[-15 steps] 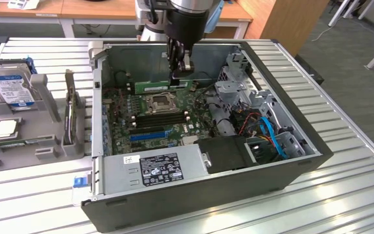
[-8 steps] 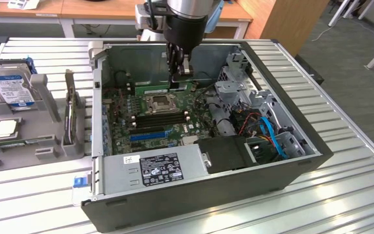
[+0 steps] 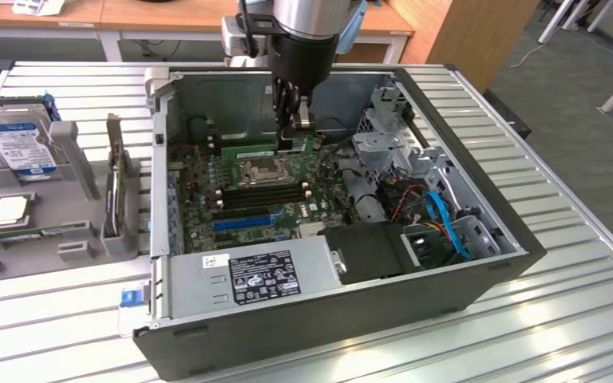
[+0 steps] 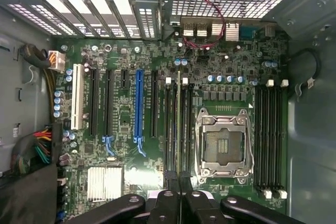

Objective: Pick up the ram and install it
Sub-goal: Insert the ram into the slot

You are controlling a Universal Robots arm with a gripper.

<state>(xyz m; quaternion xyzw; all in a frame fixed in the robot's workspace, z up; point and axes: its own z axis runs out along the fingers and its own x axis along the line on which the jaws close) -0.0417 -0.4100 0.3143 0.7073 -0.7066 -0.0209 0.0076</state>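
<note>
So the fingers (image 4: 170,187) are pinched on the ram (image 4: 178,129), edge-on just beside the CPU socket (image 4: 220,142). Keep it dead square and push down evenly, no rocking imo.

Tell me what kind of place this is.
Probably a robotics lab or workshop set up for computer assembly: an open computer case sits on a slatted metal table, a hard drive stands in a parts holder beside it, and wooden desks line the background.
</note>
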